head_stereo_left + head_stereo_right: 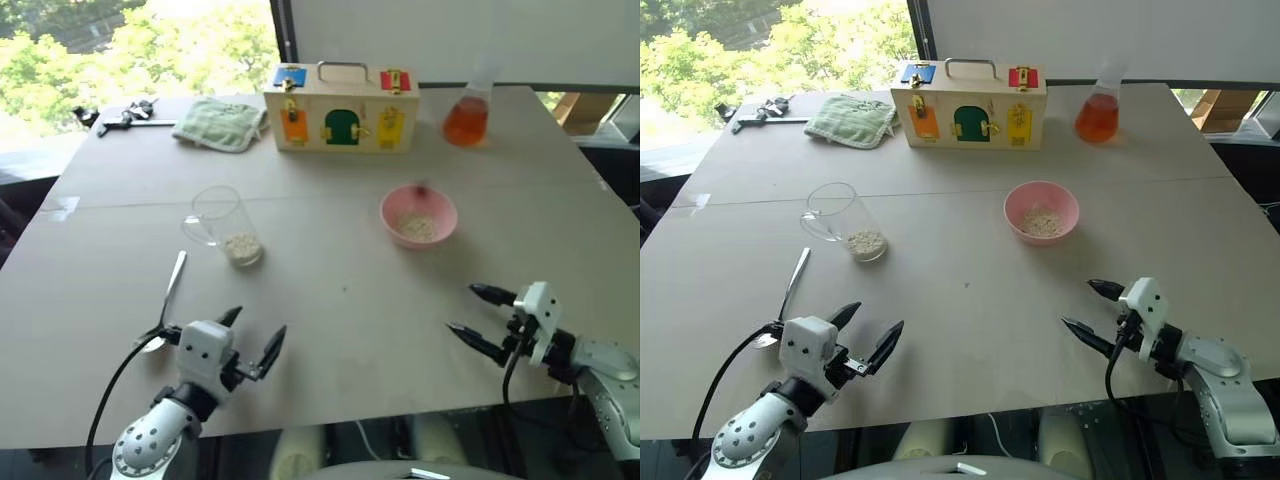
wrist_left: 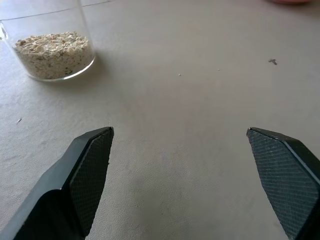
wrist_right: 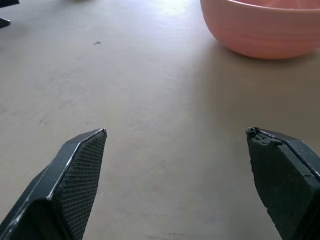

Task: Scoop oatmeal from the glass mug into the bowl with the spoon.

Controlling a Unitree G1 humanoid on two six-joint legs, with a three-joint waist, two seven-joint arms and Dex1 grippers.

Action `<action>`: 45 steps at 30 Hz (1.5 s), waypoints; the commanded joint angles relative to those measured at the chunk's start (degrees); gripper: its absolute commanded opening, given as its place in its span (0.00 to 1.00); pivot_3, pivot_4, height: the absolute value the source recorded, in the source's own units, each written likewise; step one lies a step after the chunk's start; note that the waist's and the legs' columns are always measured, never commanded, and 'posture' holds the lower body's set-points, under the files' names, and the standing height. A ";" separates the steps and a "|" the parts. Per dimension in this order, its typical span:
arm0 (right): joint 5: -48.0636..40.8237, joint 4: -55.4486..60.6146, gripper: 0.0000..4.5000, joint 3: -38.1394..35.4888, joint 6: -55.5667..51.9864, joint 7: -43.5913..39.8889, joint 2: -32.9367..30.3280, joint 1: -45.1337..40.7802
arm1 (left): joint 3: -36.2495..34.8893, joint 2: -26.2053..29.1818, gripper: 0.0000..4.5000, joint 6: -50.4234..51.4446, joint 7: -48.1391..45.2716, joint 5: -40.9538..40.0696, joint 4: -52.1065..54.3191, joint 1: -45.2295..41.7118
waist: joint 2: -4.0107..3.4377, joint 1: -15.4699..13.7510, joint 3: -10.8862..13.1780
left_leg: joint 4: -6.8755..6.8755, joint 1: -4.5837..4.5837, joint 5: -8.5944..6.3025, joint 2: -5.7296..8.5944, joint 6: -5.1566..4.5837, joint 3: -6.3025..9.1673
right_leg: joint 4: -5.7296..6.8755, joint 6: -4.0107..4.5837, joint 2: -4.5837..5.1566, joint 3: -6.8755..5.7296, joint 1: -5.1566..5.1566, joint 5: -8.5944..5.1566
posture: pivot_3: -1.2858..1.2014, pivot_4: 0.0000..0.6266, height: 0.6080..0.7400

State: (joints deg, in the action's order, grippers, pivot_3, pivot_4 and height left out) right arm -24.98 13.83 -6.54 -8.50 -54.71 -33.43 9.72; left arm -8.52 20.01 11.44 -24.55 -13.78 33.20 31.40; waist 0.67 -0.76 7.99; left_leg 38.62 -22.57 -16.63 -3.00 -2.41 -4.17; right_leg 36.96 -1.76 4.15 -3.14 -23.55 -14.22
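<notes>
A clear glass mug (image 1: 222, 223) stands left of the table's middle with pale oatmeal (image 1: 242, 246) in its bottom; the left wrist view shows the flakes (image 2: 52, 50) through the glass. To its right sits the pink bowl (image 1: 418, 215), holding a few flakes. The silver spoon (image 1: 168, 297) lies flat on the table below the mug, just left of my left gripper (image 1: 254, 337), which hovers open and empty near the front edge. My right gripper (image 1: 482, 316) is open and empty too, in front of the bowl and apart from it (image 3: 265, 27).
At the back stand a wooden latch box (image 1: 340, 108), a conical flask of orange liquid (image 1: 466, 118), a green cloth (image 1: 220, 122) and a black tool (image 1: 125, 116). The table's front edge (image 1: 350, 425) runs just under both grippers.
</notes>
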 commanded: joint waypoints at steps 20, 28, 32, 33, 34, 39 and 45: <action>-24.20 20.11 1.00 6.10 -26.00 -2.12 -4.93 -21.25 | -18.01 5.21 1.00 17.96 9.88 -0.71 -7.52 -13.47 | 0.09 -0.03 0.02 | 0.50 0.04 0.00 -0.06 0.00 0.14 | 0.51 0.05 -0.02 -0.10 0.10 0.03 | 0.52 0.24 1.00; -22.88 20.84 1.00 5.94 -25.56 -1.23 -5.01 -20.09 | -18.77 8.25 1.00 24.70 6.19 -3.88 -17.44 -16.34 | 0.00 0.01 -0.02 | 0.54 0.19 0.00 -0.10 0.01 0.08 | 0.75 0.05 0.06 -0.01 0.11 0.02 | 0.52 0.24 1.00; -22.34 20.66 1.00 5.46 -25.05 -0.80 -5.00 -19.62 | -18.51 9.37 0.73 25.89 3.64 -5.78 -19.99 -16.42 | -0.13 0.18 -0.08 | 0.52 0.46 0.00 -0.13 0.01 -0.09 | 0.92 0.12 0.03 0.18 0.15 -0.02 | 0.52 0.24 1.00; -22.19 20.58 1.00 5.44 -24.93 -0.81 -4.99 -19.57 | -18.12 9.76 0.60 25.66 3.25 -5.55 -20.26 -16.09 | -0.15 0.31 -0.09 | 0.50 0.53 0.00 -0.14 0.01 -0.12 | 0.92 0.23 0.01 0.22 0.18 -0.08 | 0.52 0.24 1.00; -21.97 20.50 1.00 5.46 -24.78 -0.88 -5.01 -19.53 | -17.67 10.26 0.51 25.36 2.64 -5.30 -20.59 -15.65 | -0.17 0.35 -0.10 | 0.47 0.62 -0.01 -0.18 0.01 -0.16 | 0.94 0.25 -0.01 0.27 0.22 -0.09 | 0.52 0.24 1.00; -21.24 20.00 1.00 5.42 -24.24 -1.09 -4.89 -19.63 | -18.58 10.81 0.03 24.20 1.89 -5.25 -21.71 -14.15 | -0.34 0.96 -0.21 | 0.40 0.74 -0.01 -0.23 0.01 -0.29 | 0.96 0.26 -0.02 0.44 0.23 -0.09 | 0.52 0.24 1.00; -21.10 19.99 1.00 6.21 -24.13 0.26 -3.43 -19.55 | -19.33 8.09 0.01 20.18 -1.62 -7.94 -18.63 -9.13 | -0.42 1.91 -0.26 | 0.13 0.84 -0.01 -0.25 0.01 -0.65 | 0.94 0.26 -0.01 0.84 0.09 -0.09 | 0.52 0.24 1.00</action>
State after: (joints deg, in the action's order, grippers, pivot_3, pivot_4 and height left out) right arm -45.57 32.66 0.06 -33.42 -55.08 -37.48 -9.86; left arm -29.11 29.51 30.65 -24.75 -21.61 16.74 18.60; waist 0.24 1.15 7.74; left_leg 38.67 -21.69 -16.64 -3.23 -2.40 -4.88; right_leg 37.87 -1.51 4.15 -2.24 -23.47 -14.32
